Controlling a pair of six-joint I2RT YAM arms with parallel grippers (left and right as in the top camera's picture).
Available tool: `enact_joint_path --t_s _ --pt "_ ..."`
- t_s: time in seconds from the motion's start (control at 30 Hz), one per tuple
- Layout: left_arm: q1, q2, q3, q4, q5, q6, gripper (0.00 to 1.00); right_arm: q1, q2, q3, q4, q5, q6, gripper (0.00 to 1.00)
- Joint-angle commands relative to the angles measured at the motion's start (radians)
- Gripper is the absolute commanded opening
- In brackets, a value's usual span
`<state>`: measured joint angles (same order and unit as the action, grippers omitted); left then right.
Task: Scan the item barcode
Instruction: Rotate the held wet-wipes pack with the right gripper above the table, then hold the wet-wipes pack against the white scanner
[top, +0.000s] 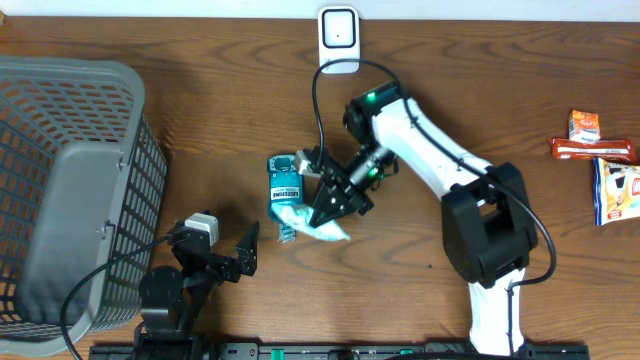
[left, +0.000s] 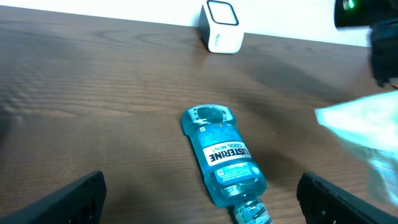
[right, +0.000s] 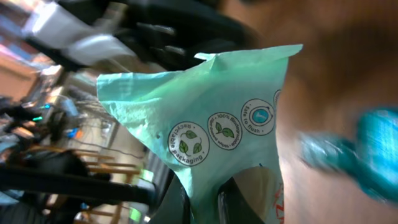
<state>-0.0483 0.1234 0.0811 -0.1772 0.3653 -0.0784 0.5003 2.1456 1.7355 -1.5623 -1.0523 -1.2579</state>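
Pouch (top: 326, 232), pale green, pinched in the shut jaws of the right gripper (top: 320, 218), over the middle of the table (top: 200, 70), just right of the near end of a blue bottle (top: 285, 188) lying flat. From the right wrist, seen standing up out of the jaws, with round printed seals on the facing side and no barcode in sight; reverse side hidden. Probably clear of the table, though hard to confirm from overhead. Judged from this: pick-up done, pouch secured. Not yet done: the scan itself. Scanner (top: 339, 38), white, upright at the far edge, well apart from the pouch and beyond the bottle. Left to do, most likely: carrying the pouch almost straight toward the far edge, finding the barcode side, turning it to face the scanner's window, holding it there. Left gripper (top: 215, 245) at the near edge, left of the pouch, jaws wide apart, holding nothing, pointed at the bottle as its wrist view shows; no part in the grasp. Basket (top: 70, 150) at the left and snacks (top: 600, 150) at the far right, touched by neither gripper. Early going, then: grip made, presentation to the scanner outstanding.
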Motion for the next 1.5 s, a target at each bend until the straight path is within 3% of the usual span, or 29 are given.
enact_joint_path --t_s 0.0,0.13,0.37,0.67,1.13,1.47 --pt "0.003 0.000 -0.014 -0.027 0.012 0.002 0.98 -0.061 -0.008 0.081 0.132 0.210 0.444 0.01" --pt "0.003 0.000 -0.014 -0.027 0.012 0.002 0.98 -0.092 -0.008 0.109 0.391 0.622 0.911 0.01" --pt "0.003 0.000 -0.014 -0.027 0.012 0.002 0.98 -0.093 -0.006 0.110 0.623 1.186 1.107 0.01" --pt "0.003 0.000 -0.014 -0.027 0.012 0.002 0.98 -0.100 0.042 0.137 0.863 1.305 1.008 0.01" --pt "0.003 0.000 -0.014 -0.027 0.012 0.002 0.98 -0.101 0.411 0.668 0.841 1.419 0.809 0.01" --pt "0.003 0.000 -0.014 -0.027 0.012 0.002 0.98 -0.101 0.458 0.718 0.924 1.401 0.823 0.01"
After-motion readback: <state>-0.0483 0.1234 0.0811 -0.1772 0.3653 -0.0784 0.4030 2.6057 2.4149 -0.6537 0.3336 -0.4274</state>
